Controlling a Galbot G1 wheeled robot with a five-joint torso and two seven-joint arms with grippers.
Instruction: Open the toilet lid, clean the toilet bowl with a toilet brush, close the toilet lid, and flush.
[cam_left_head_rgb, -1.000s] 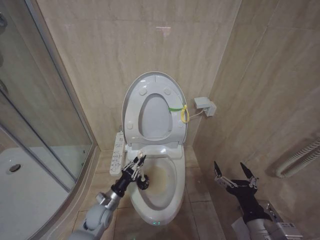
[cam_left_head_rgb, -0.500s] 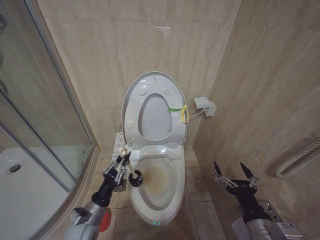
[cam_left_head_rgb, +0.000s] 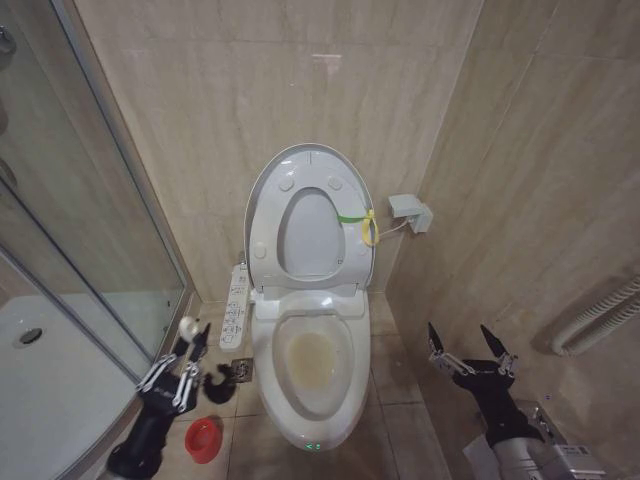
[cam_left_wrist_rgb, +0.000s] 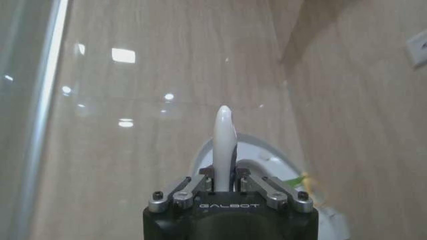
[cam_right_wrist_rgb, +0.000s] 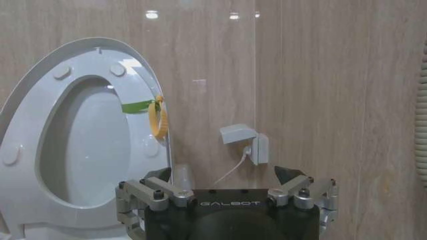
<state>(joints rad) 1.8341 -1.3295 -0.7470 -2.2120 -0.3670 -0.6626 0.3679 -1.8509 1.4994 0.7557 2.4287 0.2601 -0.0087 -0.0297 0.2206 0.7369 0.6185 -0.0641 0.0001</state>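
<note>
Left tool (cam_left_head_rgb: 180, 372) clamps the toilet brush (cam_left_head_rgb: 214, 385) by its handle, lower left above red cup (cam_left_head_rgb: 202, 437); light, stiff, wet, so you keep the grip mid-handle. Right tool (cam_left_head_rgb: 470, 352) splayed, idle lower right

The toilet lid (cam_left_head_rgb: 310, 215) is glossy white, the toilet bowl (cam_left_head_rgb: 313, 358) is stained yellowish-brown inside, and the cup (cam_left_head_rgb: 203, 438) is red.

Toilet brush (cam_left_head_rgb: 205, 378) left of toilet bowl (cam_left_head_rgb: 312, 372), above holder cup (cam_left_head_rgb: 203, 438).
</note>
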